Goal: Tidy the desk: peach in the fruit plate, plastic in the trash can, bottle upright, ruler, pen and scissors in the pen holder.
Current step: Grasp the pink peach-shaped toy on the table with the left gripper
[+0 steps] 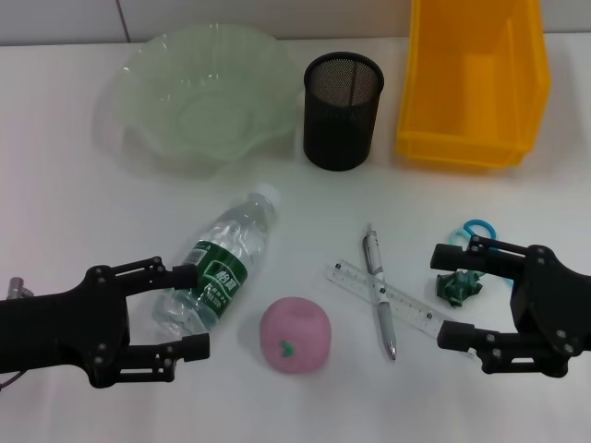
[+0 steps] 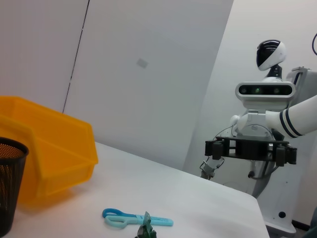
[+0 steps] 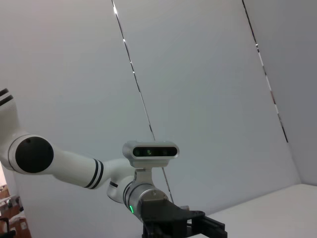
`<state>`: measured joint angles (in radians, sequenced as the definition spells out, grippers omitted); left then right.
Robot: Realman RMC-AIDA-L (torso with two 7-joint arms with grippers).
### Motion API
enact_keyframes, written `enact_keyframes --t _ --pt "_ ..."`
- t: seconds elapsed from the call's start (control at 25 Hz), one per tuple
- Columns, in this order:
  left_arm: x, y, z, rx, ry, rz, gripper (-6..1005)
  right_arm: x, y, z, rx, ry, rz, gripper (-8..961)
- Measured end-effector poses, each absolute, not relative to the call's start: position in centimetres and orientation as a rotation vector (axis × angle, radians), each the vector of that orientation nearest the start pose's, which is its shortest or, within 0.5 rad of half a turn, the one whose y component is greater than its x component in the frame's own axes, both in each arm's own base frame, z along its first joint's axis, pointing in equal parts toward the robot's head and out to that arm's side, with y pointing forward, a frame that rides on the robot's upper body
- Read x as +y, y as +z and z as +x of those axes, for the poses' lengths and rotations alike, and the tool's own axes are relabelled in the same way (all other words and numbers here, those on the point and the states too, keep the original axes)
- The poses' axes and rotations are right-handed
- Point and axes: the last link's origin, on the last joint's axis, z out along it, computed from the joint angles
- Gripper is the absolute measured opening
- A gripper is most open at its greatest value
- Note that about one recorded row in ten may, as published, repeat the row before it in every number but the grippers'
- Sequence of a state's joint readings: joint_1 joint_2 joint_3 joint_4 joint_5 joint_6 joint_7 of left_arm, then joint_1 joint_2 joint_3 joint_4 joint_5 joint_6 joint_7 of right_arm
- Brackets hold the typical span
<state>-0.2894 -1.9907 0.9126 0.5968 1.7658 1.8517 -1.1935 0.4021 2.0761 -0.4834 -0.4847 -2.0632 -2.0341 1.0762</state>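
Below my left gripper (image 1: 185,309)'s spread fingers lies the bottle (image 1: 219,269) on its side; clear thin plastic, light and slippery, so I'd grip its labelled middle. Right gripper (image 1: 450,295), fingers also spread, hovers beside the scissors (image 1: 469,235).

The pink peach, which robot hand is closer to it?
Left. The left hand sits just beside the peach, by the bottle. The right hand is farther away, past the pen and ruler.
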Motion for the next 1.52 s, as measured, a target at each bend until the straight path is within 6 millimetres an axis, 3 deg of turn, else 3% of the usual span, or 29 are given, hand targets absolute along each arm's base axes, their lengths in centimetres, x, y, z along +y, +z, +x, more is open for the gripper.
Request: enact_keyframes --t 0.8,1.0,1.16,1.32,1.4,1.48,1.52 --pt "23.7 2.0 -29.3 -0.527 -0.962 -2.882 842 23.2 0.5 27.4 0.457 1.231 -2.817 820" --pt "24.8 2.8 -28.4 -0.545 -0.913 -2.919 833 23.1 0.9 27.8 0.467 1.216 -2.813 820" --pt "26.7 4.2 -25.8 -0.523 -0.713 -3.018 825 22.8 1.3 28.3 0.484 1.199 -2.808 820" --pt "28.8 4.7 -21.4 -0.397 -0.423 -3.091 816 22.3 1.7 29.1 0.511 1.176 -2.795 820" --pt "29.2 4.4 -20.3 -0.361 -0.359 -3.115 811 22.0 1.8 29.4 0.523 1.168 -2.787 820" --pt "30.4 3.0 -16.6 -0.245 -0.139 -3.176 807 21.8 2.0 29.7 0.534 1.159 -2.78 820" --pt "30.4 3.0 -16.6 -0.245 -0.139 -3.176 805 21.8 2.1 29.8 0.537 1.157 -2.779 820"
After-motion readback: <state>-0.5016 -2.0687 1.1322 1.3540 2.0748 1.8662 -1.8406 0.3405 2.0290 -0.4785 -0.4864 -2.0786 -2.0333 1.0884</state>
